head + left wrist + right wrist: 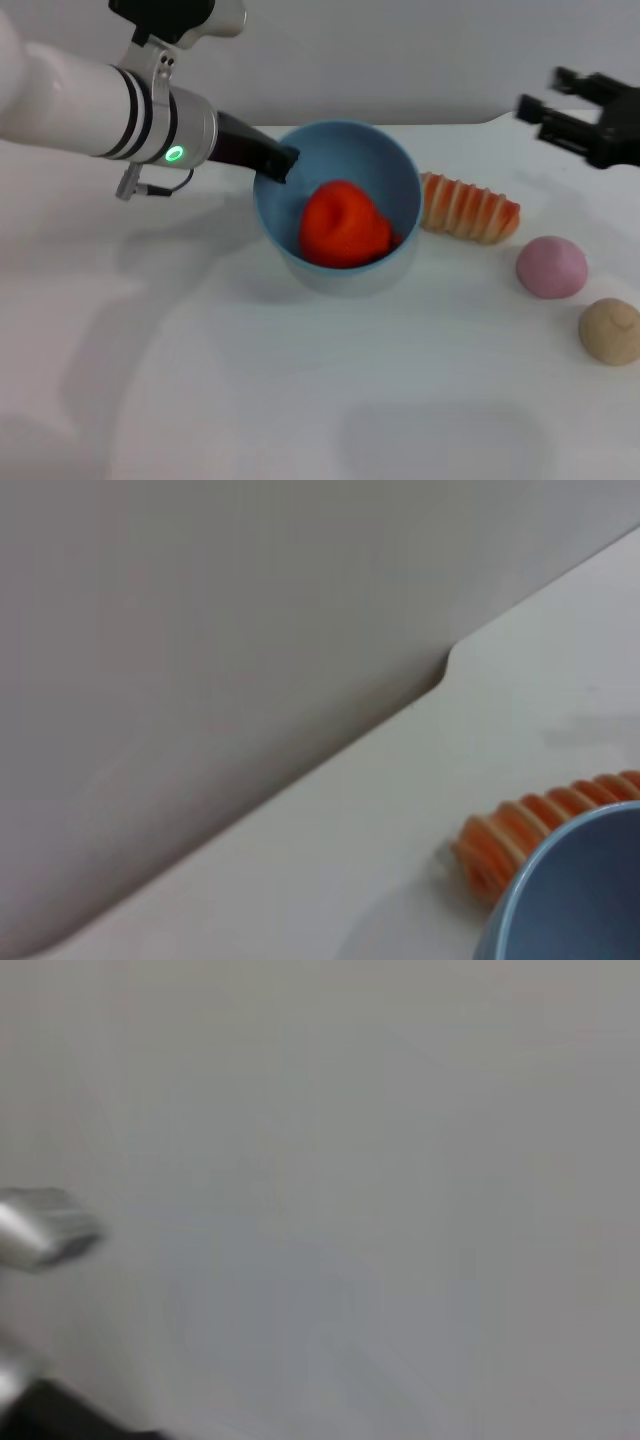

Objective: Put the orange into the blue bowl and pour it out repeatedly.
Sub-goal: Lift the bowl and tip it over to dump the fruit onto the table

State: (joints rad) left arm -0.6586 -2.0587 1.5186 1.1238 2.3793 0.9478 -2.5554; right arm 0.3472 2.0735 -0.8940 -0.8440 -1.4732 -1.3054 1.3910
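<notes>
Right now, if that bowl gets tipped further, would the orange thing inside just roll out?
Probably not; it would more likely slide than roll. The orange thing is a soft, uneven lump and lies loose against the lower wall of the blue bowl, which the left gripper holds tilted by its rim. The bowl looks smooth but matte, so the lump might stick a little.

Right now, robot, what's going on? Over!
Left gripper clamped on blue bowl rim, bowl tipped toward camera. Orange lump inside bowl. Right gripper open, raised at far right. Bread loaf just beside bowl.
</notes>
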